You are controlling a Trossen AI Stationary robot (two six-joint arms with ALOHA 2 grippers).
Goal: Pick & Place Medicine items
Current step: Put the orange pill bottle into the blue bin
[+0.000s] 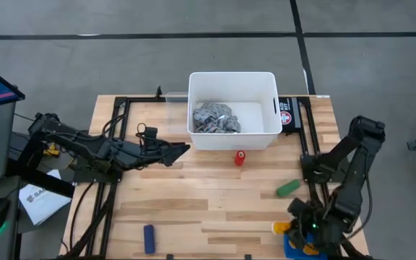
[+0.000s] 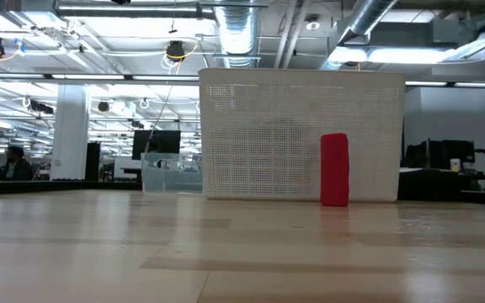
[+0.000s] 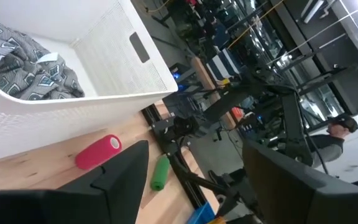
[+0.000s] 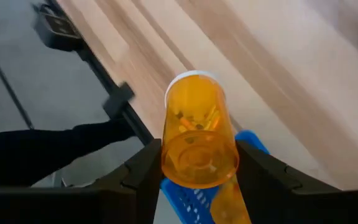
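While the right gripper clamps an orange translucent pill bottle with a white cap at the table's five o'clock corner, a slipping grip could drop it short of the white plastic bin at twelve o'clock. Left gripper, fingers spread and empty, waits at nine o'clock.

1. One white bin stood far on the surface.
2. One grey rag lay inside.
3. One red roll, one green roll, one blue roll.
4. More than one orange pill bottle showed.
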